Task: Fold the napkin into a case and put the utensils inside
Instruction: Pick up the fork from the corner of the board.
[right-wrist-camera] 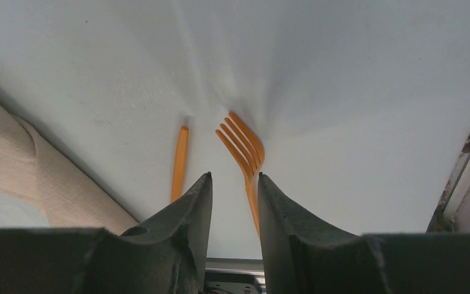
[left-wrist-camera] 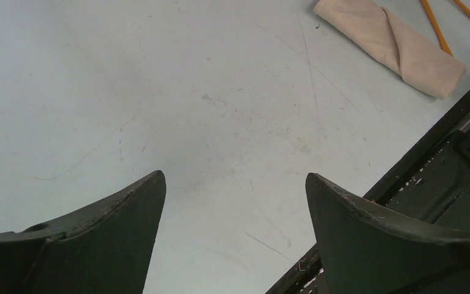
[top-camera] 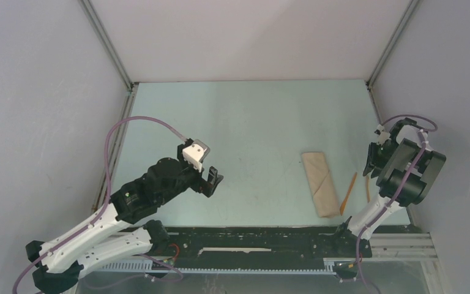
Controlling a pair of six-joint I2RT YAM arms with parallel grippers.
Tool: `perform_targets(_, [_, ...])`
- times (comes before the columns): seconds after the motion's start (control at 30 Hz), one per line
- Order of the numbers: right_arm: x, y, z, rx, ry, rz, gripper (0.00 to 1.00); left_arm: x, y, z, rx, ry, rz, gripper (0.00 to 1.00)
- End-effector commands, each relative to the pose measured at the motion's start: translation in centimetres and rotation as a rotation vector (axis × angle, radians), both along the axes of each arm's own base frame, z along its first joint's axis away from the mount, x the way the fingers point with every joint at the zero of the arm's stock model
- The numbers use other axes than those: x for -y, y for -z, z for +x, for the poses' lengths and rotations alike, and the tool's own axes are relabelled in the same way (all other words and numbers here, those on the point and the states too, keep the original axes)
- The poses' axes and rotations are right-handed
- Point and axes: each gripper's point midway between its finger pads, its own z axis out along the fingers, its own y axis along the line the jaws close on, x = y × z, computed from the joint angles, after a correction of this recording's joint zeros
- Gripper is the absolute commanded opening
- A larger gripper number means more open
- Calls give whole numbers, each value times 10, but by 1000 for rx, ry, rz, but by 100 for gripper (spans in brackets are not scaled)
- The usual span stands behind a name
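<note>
Right wrist: I count two orange utensils at centre frame, a four-tined fork [right-wrist-camera: 242,141] and a flat stick [right-wrist-camera: 180,159]. The right gripper [right-wrist-camera: 234,177] narrowly straddles the fork's handle, unclamped. One soft beige case [right-wrist-camera: 37,177] lies lower left. The left gripper [left-wrist-camera: 235,177] is wide open and empty.

Lab test cell: panel walls [top-camera: 30,79], aluminium frame [top-camera: 107,43].

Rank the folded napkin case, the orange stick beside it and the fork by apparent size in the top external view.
1. Napkin case, clearly largest.
2. Orange stick, thin.
3. Fork: only a sliver shows below the right gripper, so its place against the stick is unsure.
</note>
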Motion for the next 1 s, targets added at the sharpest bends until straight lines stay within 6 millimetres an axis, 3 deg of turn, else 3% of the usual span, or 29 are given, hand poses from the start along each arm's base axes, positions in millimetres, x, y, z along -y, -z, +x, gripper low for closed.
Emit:
perform_targets(0.0, [1,2,4,-8,-49,-12,41,1,-3,3,27,0,4,92])
perform_targets(0.47, [11,25,-3,-94,-70,-58,32,-1,-1,6,23,-18,11,92])
perform_targets(0.5, [11,26,-3,-95,-71,-58,29,-1,0,6,22,-19,12,92])
perform_targets(0.63, [20,23,-3,-114,-80,-97,2,-2,0,7,22,-22,14,92])
perform_targets(0.73, [26,-6,17,-57,-87,-151,0,-2,0,6,20,-18,13,92])
perform_targets(0.83, [33,-58,46,50,-159,-295,0,-1,-1,5,21,-10,11,92])
perform_targets(0.9, [14,-84,68,172,-246,-242,0,0,-2,4,20,-5,8,91])
perform_targets(0.97, [-20,-103,91,327,-377,-117,0,2,0,4,13,-1,9,91])
